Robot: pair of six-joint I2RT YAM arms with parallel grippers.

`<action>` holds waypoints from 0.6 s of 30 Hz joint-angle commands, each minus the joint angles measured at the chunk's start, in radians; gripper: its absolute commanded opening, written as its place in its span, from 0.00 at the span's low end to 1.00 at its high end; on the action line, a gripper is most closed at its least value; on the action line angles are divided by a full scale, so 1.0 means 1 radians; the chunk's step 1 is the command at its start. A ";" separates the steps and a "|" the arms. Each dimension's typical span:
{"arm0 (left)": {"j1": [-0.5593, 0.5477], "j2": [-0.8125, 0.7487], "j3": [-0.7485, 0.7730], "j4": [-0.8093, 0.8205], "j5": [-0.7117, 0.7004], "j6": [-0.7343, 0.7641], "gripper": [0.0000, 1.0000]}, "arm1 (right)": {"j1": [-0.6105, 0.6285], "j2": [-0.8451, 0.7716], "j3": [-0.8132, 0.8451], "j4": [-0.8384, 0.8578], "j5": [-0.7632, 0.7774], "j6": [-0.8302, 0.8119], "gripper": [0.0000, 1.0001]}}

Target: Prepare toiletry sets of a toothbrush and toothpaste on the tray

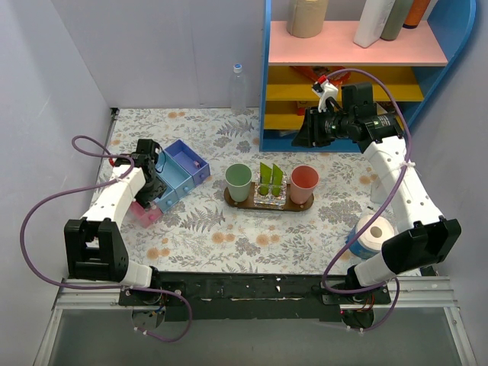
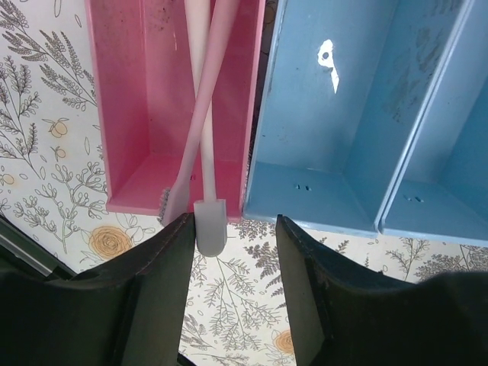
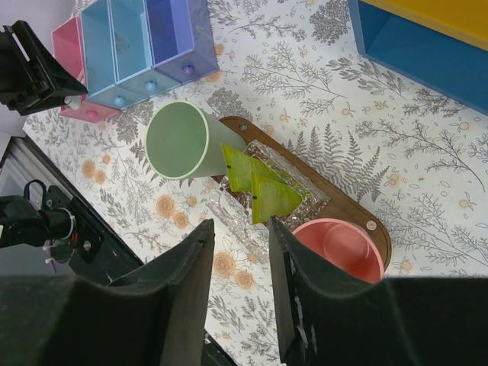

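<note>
Floral table (image 1: 229,236) carrying everything. Pink-blue-purple organiser (image 1: 181,169) lying at left. Tray (image 3: 345,204) sitting mid-table, green cup (image 1: 238,180) and pink cup (image 1: 304,181) standing on its ends. Right gripper (image 3: 240,229) hovering high above tray, jaws slightly parted, gripping nothing. Left gripper (image 2: 232,225) partly open at organiser's pink compartment, end of white toothbrush (image 2: 208,225) lying between fingers, unclamped, crossing pink toothbrush (image 2: 221,53). Clear holder (image 1: 270,198) sitting between cups, lime-green pieces (image 1: 270,177) standing in it.

Staged lab booth: grey partition walls (image 1: 46,69), blue shelf (image 1: 266,91)
</note>
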 commanded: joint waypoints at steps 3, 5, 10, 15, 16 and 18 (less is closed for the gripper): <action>0.021 -0.009 -0.017 0.036 0.007 0.020 0.43 | 0.000 -0.035 -0.014 0.003 -0.001 -0.029 0.39; 0.021 -0.004 -0.013 0.035 0.008 0.026 0.40 | 0.000 -0.038 -0.014 0.003 0.003 -0.029 0.38; 0.024 -0.003 -0.004 0.036 0.004 0.037 0.28 | 0.000 -0.040 -0.017 0.000 0.016 -0.032 0.34; 0.025 -0.003 0.016 0.025 0.014 0.045 0.08 | 0.000 -0.041 -0.011 -0.005 0.029 -0.033 0.33; 0.027 -0.003 0.024 0.015 0.014 0.046 0.06 | 0.000 -0.040 -0.006 -0.003 0.034 -0.035 0.33; 0.028 -0.004 0.059 0.001 0.012 0.051 0.02 | 0.000 -0.040 -0.002 -0.002 0.045 -0.033 0.33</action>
